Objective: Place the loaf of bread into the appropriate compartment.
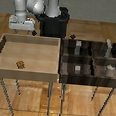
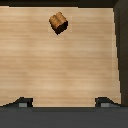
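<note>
The loaf of bread (image 1: 20,64) (image 2: 58,22) is a tiny tan-brown lump with a darker crust. It lies on the floor of the light wooden tray (image 1: 5,42), toward its near side. My gripper (image 1: 25,33) (image 2: 64,102) hangs high above the tray's far edge, well away from the loaf. It is open and holds nothing; its dark fingertips (image 2: 22,102) show wide apart in the wrist view. A low grey cube (image 1: 77,68) marks the appropriate compartment (image 1: 69,68), the near cell of the dark striped bin that adjoins the tray.
The four-cell bin (image 1: 62,57) stands at the exterior view's right of the tray. A white roundish piece (image 1: 110,68) sits in another near cell. Tall grey blocks (image 1: 79,46) (image 1: 109,46) fill the far cells. The robot's black base (image 1: 53,24) is behind.
</note>
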Motion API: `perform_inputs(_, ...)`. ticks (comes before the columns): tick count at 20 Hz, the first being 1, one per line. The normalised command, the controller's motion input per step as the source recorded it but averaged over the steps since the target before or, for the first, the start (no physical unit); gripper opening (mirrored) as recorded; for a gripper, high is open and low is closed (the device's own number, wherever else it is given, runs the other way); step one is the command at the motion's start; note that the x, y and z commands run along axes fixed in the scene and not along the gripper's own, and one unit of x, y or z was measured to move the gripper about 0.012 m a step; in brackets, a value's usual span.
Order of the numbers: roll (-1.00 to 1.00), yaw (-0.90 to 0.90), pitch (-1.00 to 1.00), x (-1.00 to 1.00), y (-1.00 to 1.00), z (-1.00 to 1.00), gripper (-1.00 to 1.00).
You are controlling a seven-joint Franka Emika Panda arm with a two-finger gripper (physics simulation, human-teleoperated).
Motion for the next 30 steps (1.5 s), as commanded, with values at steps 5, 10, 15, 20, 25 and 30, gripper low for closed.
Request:
perform_inputs(5,0.00,0.00,0.00,1.00,0.00,0.00,1.00)
perform_inputs(10,0.00,0.00,0.00,1.00,0.00,0.00,1.00)
perform_inputs(15,0.00,0.00,0.00,1.00,0.00,0.00,1.00)
perform_inputs(20,0.00,0.00,0.00,0.60,0.00,-0.40,1.00)
perform_inputs(25,0.00,0.00,0.00,0.00,0.05,-0.40,1.00)
perform_inputs(30,0.00,0.00,0.00,-0.20,0.20,0.00,1.00)
